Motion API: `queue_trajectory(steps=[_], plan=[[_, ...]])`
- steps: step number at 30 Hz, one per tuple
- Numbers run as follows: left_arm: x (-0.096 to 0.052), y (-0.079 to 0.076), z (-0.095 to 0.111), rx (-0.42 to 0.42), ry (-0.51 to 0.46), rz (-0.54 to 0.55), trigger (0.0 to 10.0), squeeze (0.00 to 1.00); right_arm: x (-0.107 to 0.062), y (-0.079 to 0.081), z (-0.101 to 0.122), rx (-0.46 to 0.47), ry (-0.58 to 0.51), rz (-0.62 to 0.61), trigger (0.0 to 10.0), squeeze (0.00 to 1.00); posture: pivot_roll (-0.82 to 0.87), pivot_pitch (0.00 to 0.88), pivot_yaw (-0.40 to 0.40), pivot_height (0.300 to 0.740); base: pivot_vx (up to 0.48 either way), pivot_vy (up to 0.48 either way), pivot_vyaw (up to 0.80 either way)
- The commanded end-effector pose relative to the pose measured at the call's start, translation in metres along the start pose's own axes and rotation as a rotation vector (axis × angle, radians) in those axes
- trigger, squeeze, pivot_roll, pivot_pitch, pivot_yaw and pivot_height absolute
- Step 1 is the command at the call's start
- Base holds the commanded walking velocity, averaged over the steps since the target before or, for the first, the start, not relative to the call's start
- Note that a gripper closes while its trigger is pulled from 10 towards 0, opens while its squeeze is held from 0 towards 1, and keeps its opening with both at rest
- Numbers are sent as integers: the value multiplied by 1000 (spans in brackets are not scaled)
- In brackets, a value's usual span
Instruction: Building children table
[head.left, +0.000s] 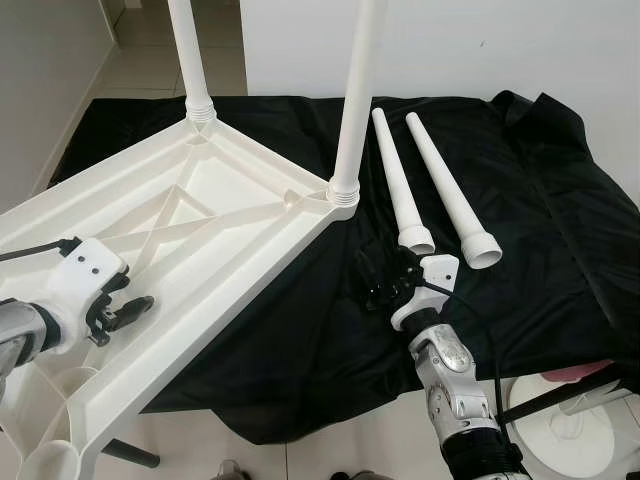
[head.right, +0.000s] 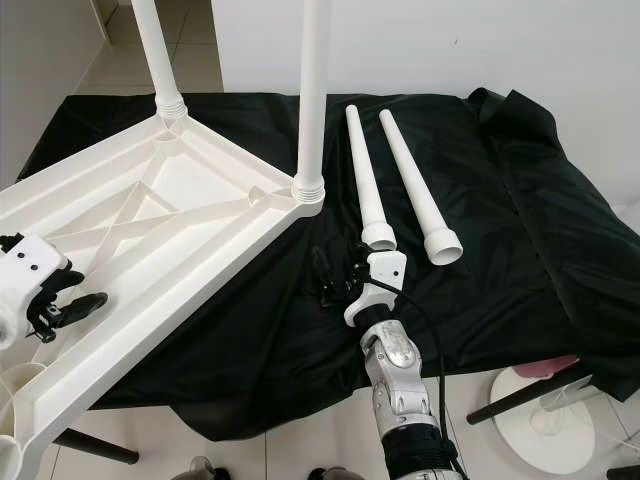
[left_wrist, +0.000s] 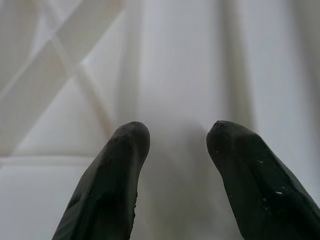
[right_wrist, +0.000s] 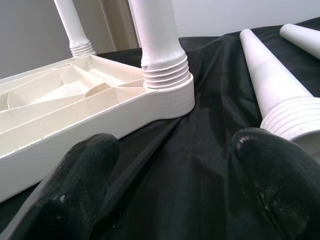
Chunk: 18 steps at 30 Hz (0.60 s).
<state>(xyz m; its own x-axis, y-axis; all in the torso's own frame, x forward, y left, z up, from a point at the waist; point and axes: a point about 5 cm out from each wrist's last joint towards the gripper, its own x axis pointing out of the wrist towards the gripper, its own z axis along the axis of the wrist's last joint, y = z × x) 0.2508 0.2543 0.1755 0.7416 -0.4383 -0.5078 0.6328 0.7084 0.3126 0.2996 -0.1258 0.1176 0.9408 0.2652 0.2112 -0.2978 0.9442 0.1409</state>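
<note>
A white plastic table top (head.left: 215, 275) lies upside down on a black cloth (head.left: 540, 230). Two white legs stand screwed into its far corners, one at the back (head.left: 188, 50) and one nearer the middle (head.left: 355, 100). Two loose legs (head.left: 402, 190) (head.left: 452, 195) lie side by side on the cloth to the right, wide threaded ends toward me. My left gripper (head.left: 125, 312) hovers open over the table top's ribbed underside (left_wrist: 75, 75). My right gripper (head.left: 378, 275) rests open on the cloth, just short of the nearer loose leg's (right_wrist: 272, 90) wide end, beside the screwed corner (right_wrist: 165, 75).
The cloth hangs over the front edge of the surface below. A white round base (head.left: 565, 432) with a black bar and something pink stands on the tiled floor at the lower right. A white wall (head.left: 480, 40) rises behind.
</note>
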Motion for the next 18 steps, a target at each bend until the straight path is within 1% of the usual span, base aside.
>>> queue_trajectory(steps=[1, 5, 7, 8, 10, 11, 12, 13, 14, 16, 18], plan=[[2, -14, 3, -6, -10, -145, 10000, 0, -1, -1, -5, 4, 26, 5, 10000, 0, 45, 101, -42, 740, 0, 0, 0], [8, -34, 14, -27, -68, -252, 10000, 0, 1, 0, -4, 5, 21, 4, 10000, 0, 44, 97, -41, 740, 0, 0, 0], [8, -34, 14, -27, -68, -252, 10000, 0, 1, 0, -4, 5, 21, 4, 10000, 0, 44, 97, -41, 740, 0, 0, 0], [9, -36, 15, -28, -77, -264, 10000, 0, 1, 0, -4, 5, 21, 5, 10000, 0, 44, 97, -41, 740, 0, 0, 0], [19, -47, 26, -37, -132, -289, 10000, 0, 2, 1, -4, 7, 19, 5, 10000, 0, 44, 94, -40, 740, 0, 0, 0], [19, -47, 26, -37, -132, -289, 10000, 0, 2, 1, -4, 7, 19, 5, 10000, 0, 44, 94, -40, 740, 0, 0, 0], [24, -52, 31, -45, -155, -293, 10000, 0, 2, 1, -4, 8, 18, 5, 10000, 0, 45, 93, -40, 740, 0, 0, 0], [24, -52, 31, -45, -155, -293, 10000, 0, 2, 1, -4, 8, 18, 5, 10000, 0, 45, 93, -40, 740, 0, 0, 0], [32, -57, 37, -52, -176, -293, 10000, 0, 3, 1, -4, 9, 17, 4, 10000, 0, 47, 92, -39, 740, 0, 0, 0], [32, -57, 37, -52, -176, -293, 10000, 0, 3, 1, -4, 9, 17, 4, 10000, 0, 47, 92, -39, 740, 0, 0, 0], [46, -62, 41, -73, -186, -263, 10000, 0, 4, 2, -4, 12, 17, 4, 10000, 0, 46, 92, -36, 740, 0, 0, 0]])
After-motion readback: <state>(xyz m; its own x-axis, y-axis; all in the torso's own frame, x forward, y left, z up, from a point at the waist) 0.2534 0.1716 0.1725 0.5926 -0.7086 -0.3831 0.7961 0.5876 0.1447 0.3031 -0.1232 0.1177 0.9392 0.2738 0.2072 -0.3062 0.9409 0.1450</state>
